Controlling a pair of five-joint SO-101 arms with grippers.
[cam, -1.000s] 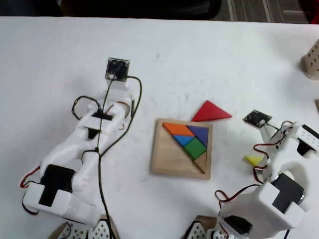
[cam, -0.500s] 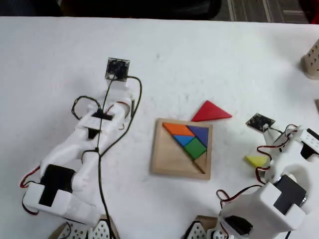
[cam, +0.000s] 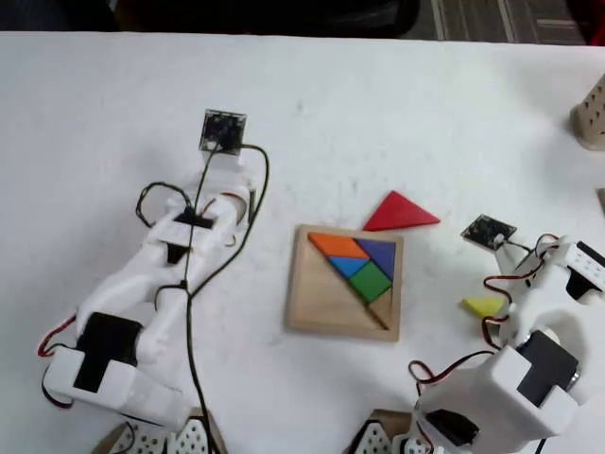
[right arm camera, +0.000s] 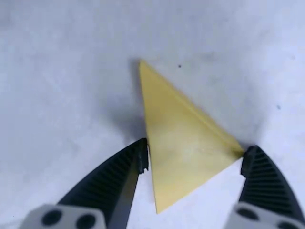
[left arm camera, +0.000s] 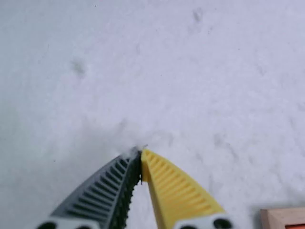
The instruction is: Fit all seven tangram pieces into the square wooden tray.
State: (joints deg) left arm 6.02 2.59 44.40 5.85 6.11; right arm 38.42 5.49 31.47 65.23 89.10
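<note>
The square wooden tray (cam: 323, 307) lies mid-table, with orange (cam: 337, 245), blue (cam: 347, 267), purple (cam: 379, 253) and green (cam: 371, 281) pieces in its far right half. A red triangle (cam: 398, 212) rests on the table just beyond the tray. A small yellow triangle (cam: 483, 305) lies right of the tray. In the right wrist view the yellow triangle (right arm camera: 183, 138) is gripped between the fingers of my right gripper (right arm camera: 196, 151). My left gripper (left arm camera: 141, 151) is shut, empty, tips on the bare table left of the tray corner (left arm camera: 283, 218).
A tan wooden piece (cam: 382, 308) fills the tray's near right corner. A perforated wooden block (cam: 592, 115) stands at the table's far right edge. Cables trail along the left arm (cam: 180, 248) and the right arm (cam: 520, 374).
The right arm's wrist shifted slightly right, then back a little, over the yellow triangle. The left arm and the tray pieces have not moved.
</note>
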